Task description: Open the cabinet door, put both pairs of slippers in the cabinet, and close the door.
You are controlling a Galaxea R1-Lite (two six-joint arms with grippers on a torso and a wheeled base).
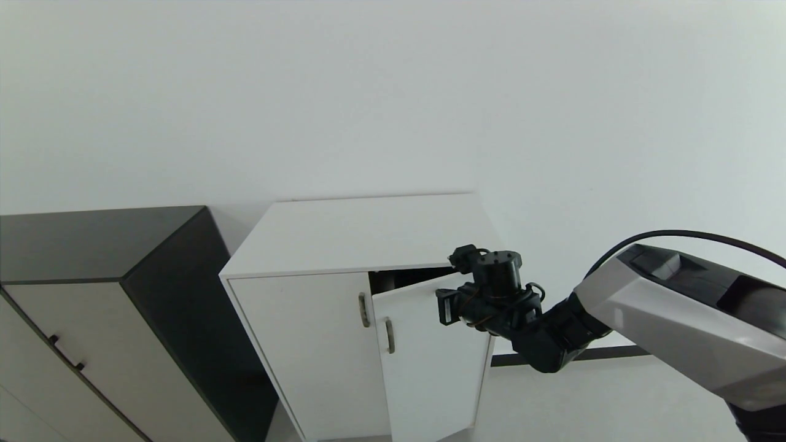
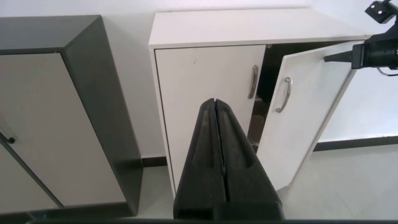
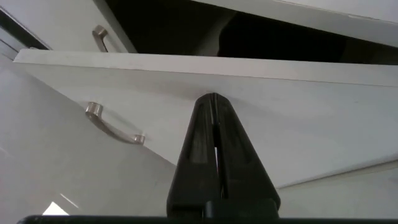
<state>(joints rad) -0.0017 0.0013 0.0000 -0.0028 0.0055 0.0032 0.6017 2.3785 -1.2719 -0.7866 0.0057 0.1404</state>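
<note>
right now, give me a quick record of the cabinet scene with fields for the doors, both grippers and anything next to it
white cabinet: against the wall, two doors with metal handles
left door: shut
right door: partly open, dark gap behind its top edge
right gripper: shut, tip at the outer face of the right door near its top edge, looks to touch it
left gripper: shut, held back in front of the white cabinet, touching nothing
dark cabinet: beside the white cabinet, on the robot's left
</note>
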